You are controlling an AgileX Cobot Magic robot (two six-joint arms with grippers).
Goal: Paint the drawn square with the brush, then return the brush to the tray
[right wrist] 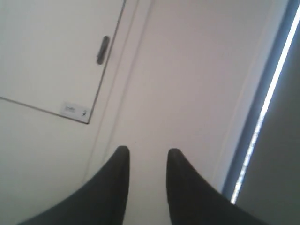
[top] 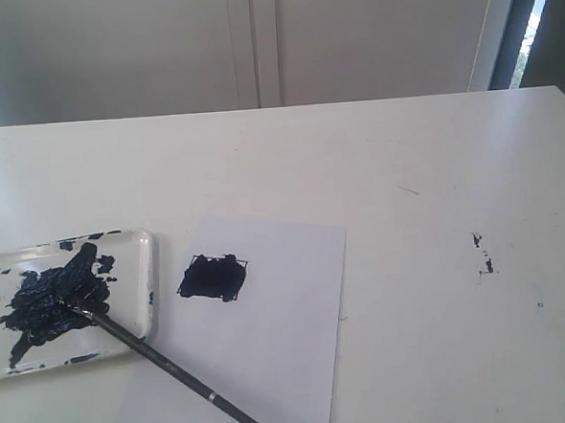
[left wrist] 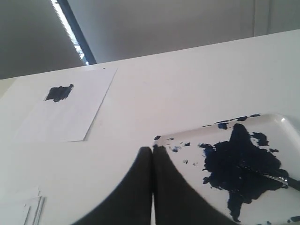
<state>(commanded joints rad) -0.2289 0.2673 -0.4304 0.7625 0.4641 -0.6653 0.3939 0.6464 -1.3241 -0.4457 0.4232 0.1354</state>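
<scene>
Both jobs looked done: the drawn square [top: 213, 277], middle left, was dark; the brush [top: 167, 364] lay lower left, tip in the tray [top: 148, 268]. The left end effector [left wrist: 153, 149] was closed, the right end effector [right wrist: 148, 150] apart, both empty.

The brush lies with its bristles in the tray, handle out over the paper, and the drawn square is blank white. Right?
No. The drawn square is filled with dark navy paint, not blank, as the exterior view shows. The brush does lie with its bristles in the tray, handle out over the paper.
</scene>
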